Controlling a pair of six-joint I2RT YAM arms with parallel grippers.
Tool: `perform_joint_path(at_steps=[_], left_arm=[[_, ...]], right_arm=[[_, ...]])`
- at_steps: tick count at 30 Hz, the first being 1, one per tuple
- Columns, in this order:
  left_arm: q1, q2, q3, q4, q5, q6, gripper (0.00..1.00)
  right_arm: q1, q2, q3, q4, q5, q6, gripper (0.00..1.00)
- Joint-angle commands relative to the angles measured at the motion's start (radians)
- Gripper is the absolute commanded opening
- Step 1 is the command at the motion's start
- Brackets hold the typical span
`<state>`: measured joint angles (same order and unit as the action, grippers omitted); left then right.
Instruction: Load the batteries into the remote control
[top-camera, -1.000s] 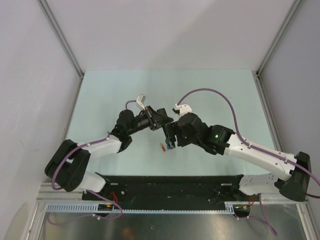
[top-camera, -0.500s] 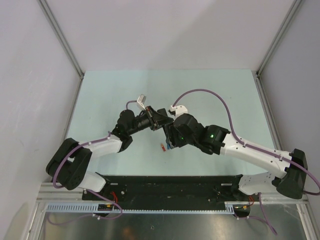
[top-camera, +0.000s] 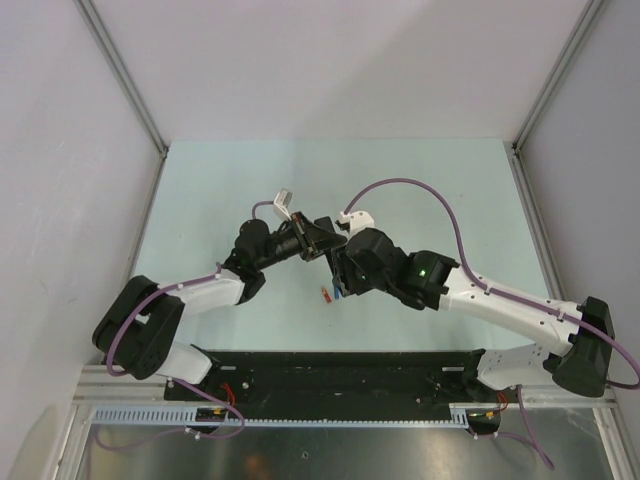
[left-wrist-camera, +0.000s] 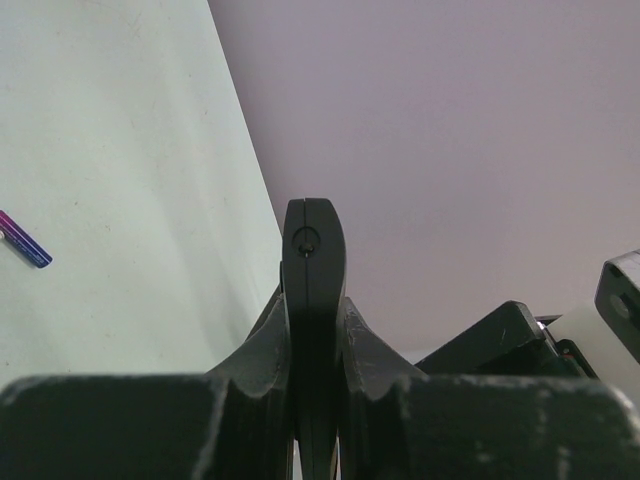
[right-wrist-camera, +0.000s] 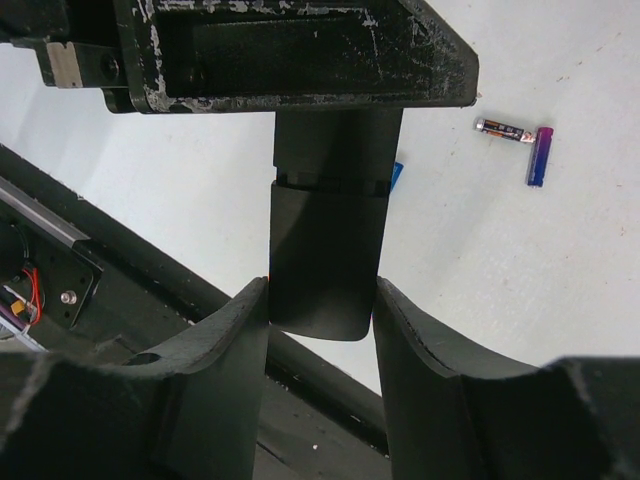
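Because the right hand (right-wrist-camera: 323, 300) bears on one end of the remote control (right-wrist-camera: 325, 250) while the left hand (left-wrist-camera: 313, 312) is clenched on the other, the likeliest trouble is a tug-of-war. If either arm shifts out of step, the slim bar could twist, slide through a grip, or drop to the tabletop (right-wrist-camera: 480, 260). A squeeze on the rounded end, below the seam across the bar, might also pinch a cover shut rather than free it, though I cannot tell whether that seam marks the battery cover. A fall could knock the loose cells below and set them rolling.

The right hand is closed to the remote's width, its two fingers against the long edges of the bar's lower end at the centre of the right wrist view. It looks like a grip, though I cannot say whether it is light or firm. The left hand is fully clenched, with the remote standing edge-on between its fingers in the middle of the left wrist view.

Further out, in the upper right of the right wrist view, a dark battery (right-wrist-camera: 503, 127) with an orange end and a blue battery (right-wrist-camera: 540, 156) lie just beside each other on the tabletop. Neither is loaded yet.
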<state>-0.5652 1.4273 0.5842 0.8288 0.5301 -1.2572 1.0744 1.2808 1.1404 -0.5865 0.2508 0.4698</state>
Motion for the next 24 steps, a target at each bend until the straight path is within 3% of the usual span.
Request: perform_joint_path(at_steps=[1, 24], left_arm=[[0.002, -0.005, 0.034, 0.046, 0.018, 0.001, 0.0], [0.033, 0.021, 0.035, 0.044, 0.025, 0.048, 0.0]], right_arm=[[0.007, -0.005, 0.047, 0.01, 0.028, -0.011, 0.4], [0.022, -0.071, 0.062, -0.047, -0.016, 0.003, 0.38]])
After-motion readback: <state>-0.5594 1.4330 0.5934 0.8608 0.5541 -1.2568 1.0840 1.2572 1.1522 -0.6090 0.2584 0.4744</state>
